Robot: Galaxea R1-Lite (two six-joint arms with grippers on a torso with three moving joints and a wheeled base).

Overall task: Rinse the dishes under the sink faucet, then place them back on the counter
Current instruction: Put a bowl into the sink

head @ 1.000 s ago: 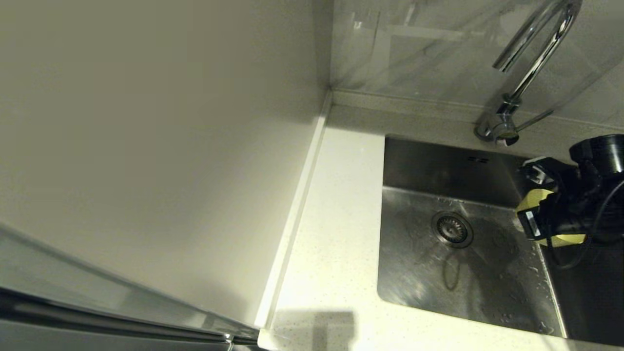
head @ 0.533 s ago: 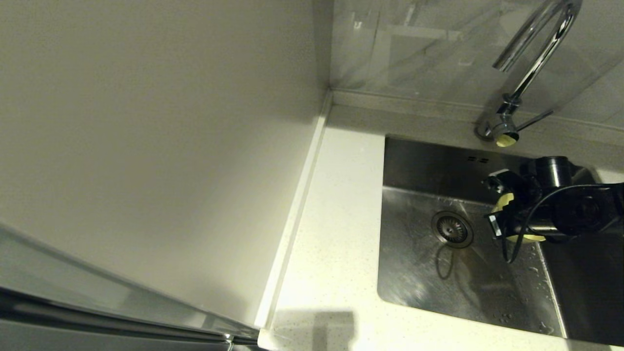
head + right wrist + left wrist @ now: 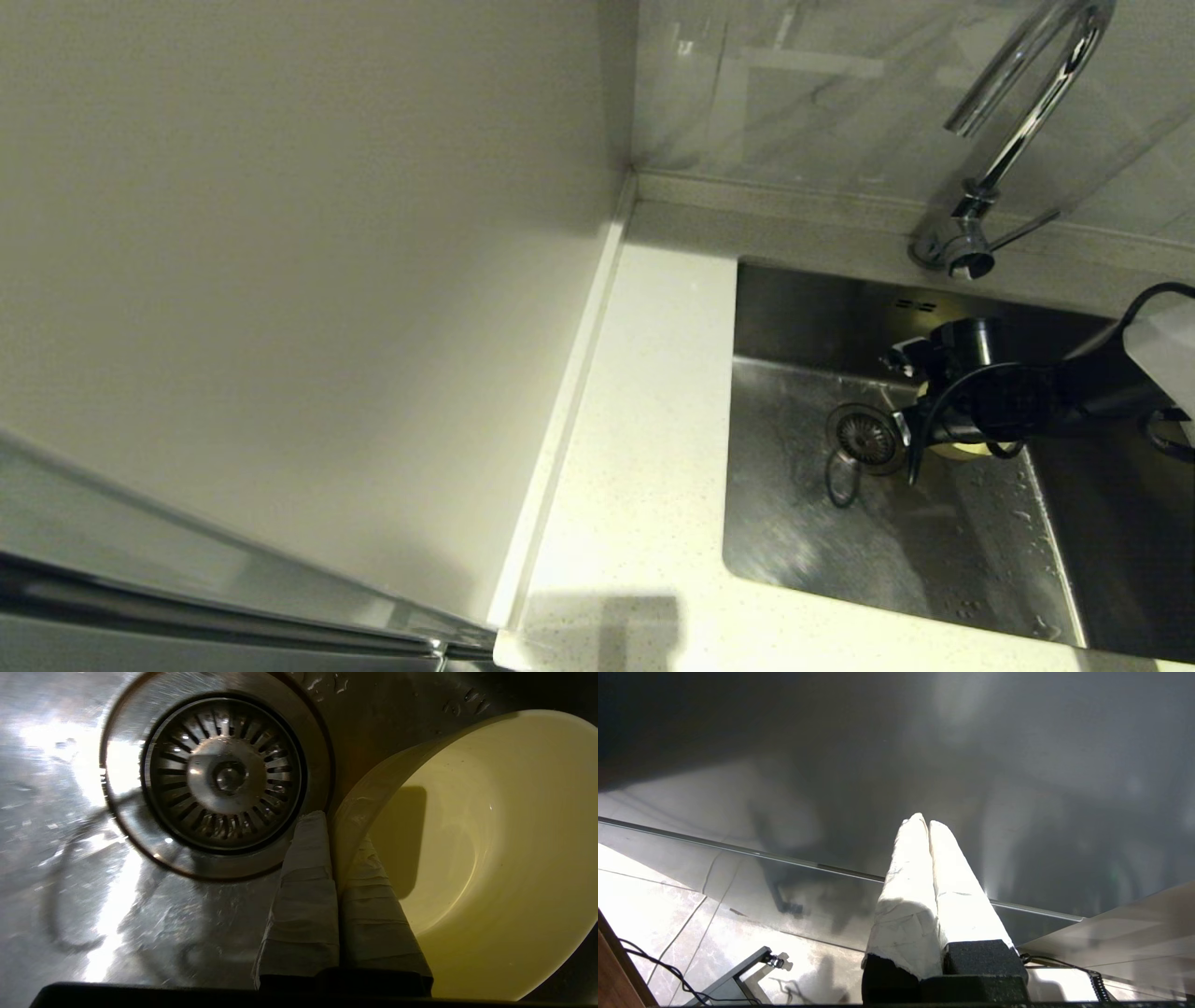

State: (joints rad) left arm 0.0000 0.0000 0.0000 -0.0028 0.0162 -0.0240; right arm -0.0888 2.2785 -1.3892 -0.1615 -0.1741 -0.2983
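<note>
So my right gripper [image 3: 332,826] has its jaws pinched on the rim of the small round yellow plastic bowl [image 3: 486,858], low in the square steel sink [image 3: 803,523], just beside the round drain strainer [image 3: 224,774]. I'd open the jaws and leave the bowl on the sink floor. Water drops visible. From the head view my arm hides most of the bowl. Left gripper [image 3: 928,828] is parked, jaws together.

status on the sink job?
Right hand shut on yellow bowl rim, low in sink beside drain strainer. Left hand shut, parked. Nothing blocking.
</note>
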